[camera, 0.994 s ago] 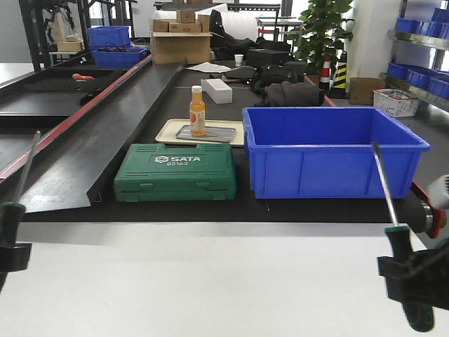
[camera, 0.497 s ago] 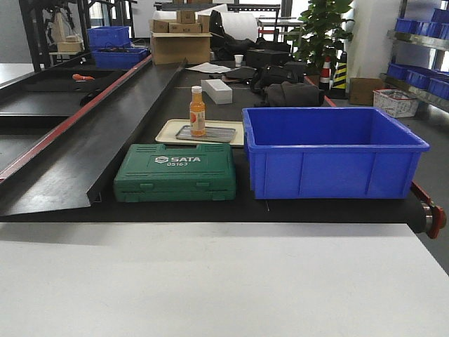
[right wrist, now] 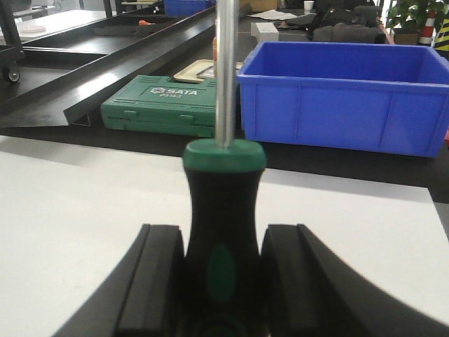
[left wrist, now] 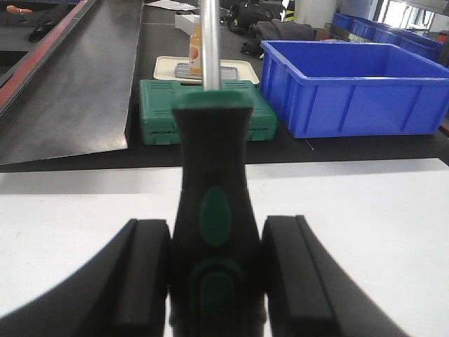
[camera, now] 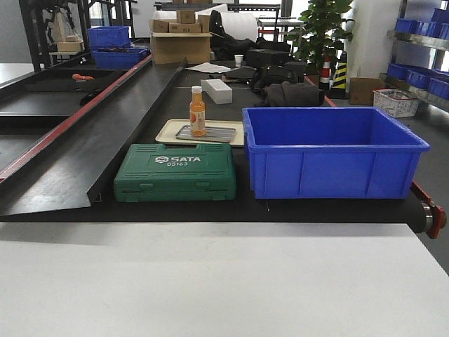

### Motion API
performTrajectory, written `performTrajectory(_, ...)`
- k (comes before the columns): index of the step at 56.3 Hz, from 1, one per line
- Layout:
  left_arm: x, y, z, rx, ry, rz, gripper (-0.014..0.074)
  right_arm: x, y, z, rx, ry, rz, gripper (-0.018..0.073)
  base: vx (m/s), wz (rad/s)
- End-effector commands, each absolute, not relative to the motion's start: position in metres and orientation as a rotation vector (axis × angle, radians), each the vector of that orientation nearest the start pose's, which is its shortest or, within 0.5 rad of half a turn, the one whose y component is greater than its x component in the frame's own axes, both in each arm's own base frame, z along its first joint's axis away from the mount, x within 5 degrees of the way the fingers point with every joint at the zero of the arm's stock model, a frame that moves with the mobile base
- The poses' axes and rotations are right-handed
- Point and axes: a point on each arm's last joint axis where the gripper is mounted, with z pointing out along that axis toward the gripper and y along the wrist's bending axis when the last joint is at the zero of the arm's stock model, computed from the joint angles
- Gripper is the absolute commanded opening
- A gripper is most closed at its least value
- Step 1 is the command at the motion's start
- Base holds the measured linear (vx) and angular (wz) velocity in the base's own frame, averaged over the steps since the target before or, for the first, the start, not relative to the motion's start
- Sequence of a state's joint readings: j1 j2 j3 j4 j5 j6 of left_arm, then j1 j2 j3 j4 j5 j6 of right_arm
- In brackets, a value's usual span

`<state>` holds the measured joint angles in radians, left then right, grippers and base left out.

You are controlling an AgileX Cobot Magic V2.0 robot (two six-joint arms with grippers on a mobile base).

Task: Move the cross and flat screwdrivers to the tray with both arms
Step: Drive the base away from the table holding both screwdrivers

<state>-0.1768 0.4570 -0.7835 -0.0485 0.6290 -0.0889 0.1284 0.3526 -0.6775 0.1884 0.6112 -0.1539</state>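
Arms gone from front view; fingers clamp screwdrivers.

Workshop or warehouse floor.
Left of the blue plastic bin lies a green SATA tool case; behind it stand cardboard boxes, and to its right shelves of more bins.

Table nearest; belt beyond it. On belt, near edge: toolcase left, bin right, just beside each other. Behind toolcase: larger tray, tray on it, bottle upright on tray (left of middle). Block farther back. Ramp left of toolcase. Above table: left screwdriver between left gripper pads, right screwdriver between right gripper pads.
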Motion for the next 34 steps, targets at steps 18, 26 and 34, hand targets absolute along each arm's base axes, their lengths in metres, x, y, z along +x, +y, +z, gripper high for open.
performTrajectory(18,0.0718,-0.016,0.3985,0.059,1.682,-0.268,0.0004,0.0571,0.0159,0.3773,-0.162,1.638,0.186,-0.0008,0.0,0.0)
performTrajectory(26,0.0718,-0.016,0.3985,0.059,1.682,-0.268,0.0004,0.0571,0.0159,0.3773,-0.162,1.638,0.186,-0.0008,0.0,0.0)
performTrajectory(34,0.0718,-0.016,0.3985,0.059,1.682,-0.268,0.0004,0.0571,0.0159,0.3773,-0.162,1.638,0.186,-0.0008,0.0,0.0)
